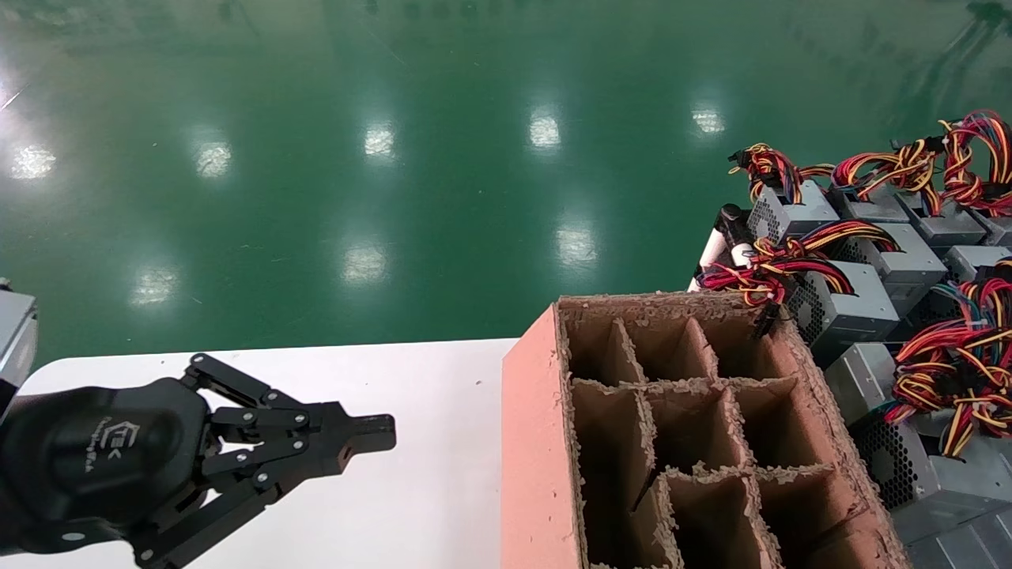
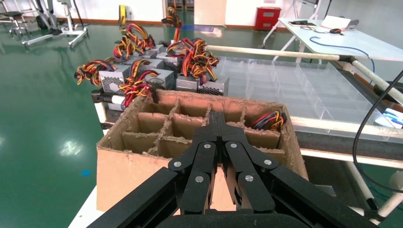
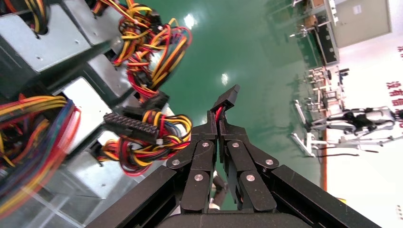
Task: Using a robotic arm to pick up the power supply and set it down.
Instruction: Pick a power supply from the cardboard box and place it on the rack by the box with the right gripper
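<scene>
The left gripper point(image 1: 371, 433) is hovering lower left over the white bench point(image 1: 427, 442), jaws pressed together, empty. The right gripper point(image 3: 219, 121), jaws pinching a wire point(image 3: 218, 114), is working among the power supplies point(image 1: 846, 304) at right, beside the divided cardboard box point(image 1: 538, 442).

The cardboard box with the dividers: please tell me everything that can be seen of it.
The cardboard box is brown, with a pinkish outer wall and rough, frayed edges. Its top is open, and cardboard dividers split it into a grid of compartments. It stands upright on the white table, beside the stacked power supplies. In the left wrist view, coloured wires show in one far compartment; the others look empty.
</scene>
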